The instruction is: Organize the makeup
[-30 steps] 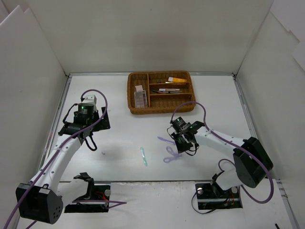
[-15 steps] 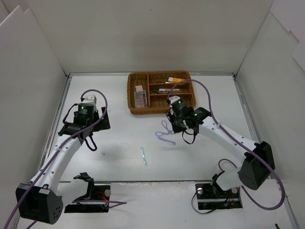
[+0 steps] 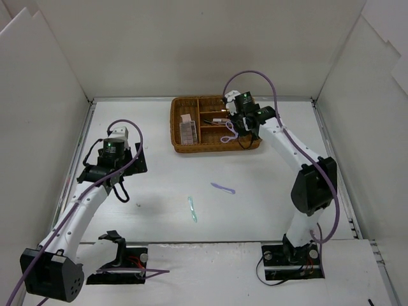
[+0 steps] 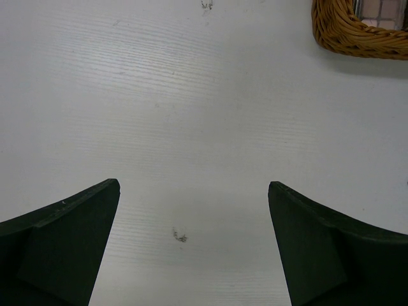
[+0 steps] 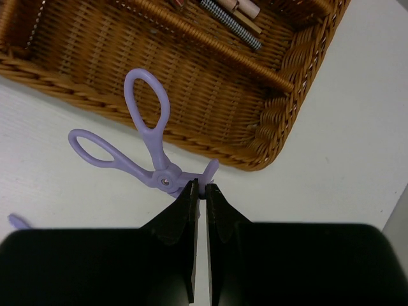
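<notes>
Holding lilac tool (image 5: 164, 180): right end effector (image 5: 199, 189) clamped on its tip, loops hanging over wicker tray (image 5: 64, 86) near rim. I advise advancing past rim, lowering into near compartment before release. Left end effector (image 4: 194, 186) wide, over counter (image 4: 191, 95).

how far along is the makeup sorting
Done: palettes, an orange tube and pencils lie in the wicker tray. In hand: the shut right tool holds a lilac curler over the tray's near edge. Left: a lilac piece and a mint stick on the table.
</notes>
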Action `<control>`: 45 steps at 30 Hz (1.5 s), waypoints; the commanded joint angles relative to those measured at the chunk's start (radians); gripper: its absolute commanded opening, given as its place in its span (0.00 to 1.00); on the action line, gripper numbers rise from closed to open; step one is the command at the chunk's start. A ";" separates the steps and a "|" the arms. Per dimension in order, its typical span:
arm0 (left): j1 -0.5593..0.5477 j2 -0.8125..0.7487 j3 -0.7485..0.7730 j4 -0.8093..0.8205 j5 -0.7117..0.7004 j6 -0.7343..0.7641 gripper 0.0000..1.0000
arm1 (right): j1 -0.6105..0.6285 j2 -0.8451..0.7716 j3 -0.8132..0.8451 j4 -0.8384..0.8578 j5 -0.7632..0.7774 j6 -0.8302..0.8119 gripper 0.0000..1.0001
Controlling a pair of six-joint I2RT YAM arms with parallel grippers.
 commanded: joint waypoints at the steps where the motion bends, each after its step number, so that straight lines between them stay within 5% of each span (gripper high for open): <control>1: 0.005 -0.027 0.016 0.036 0.007 0.014 0.97 | -0.019 0.044 0.090 0.060 0.028 -0.099 0.00; 17: 0.005 -0.022 0.016 0.036 0.009 0.015 0.97 | -0.096 0.204 0.096 0.192 -0.029 -0.158 0.00; 22: 0.005 -0.014 0.016 0.039 0.010 0.015 0.97 | -0.105 0.187 0.073 0.202 -0.032 -0.165 0.29; 32: 0.005 -0.005 0.019 0.042 0.015 0.017 0.97 | -0.087 -0.052 -0.057 0.202 -0.094 -0.136 0.41; 38: 0.005 -0.002 0.022 0.044 0.015 0.017 0.97 | 0.003 -0.242 -0.286 0.200 -0.261 -0.031 0.42; 45: 0.005 0.006 0.024 0.045 0.016 0.018 0.97 | 0.137 -0.274 -0.510 0.191 -0.314 0.094 0.43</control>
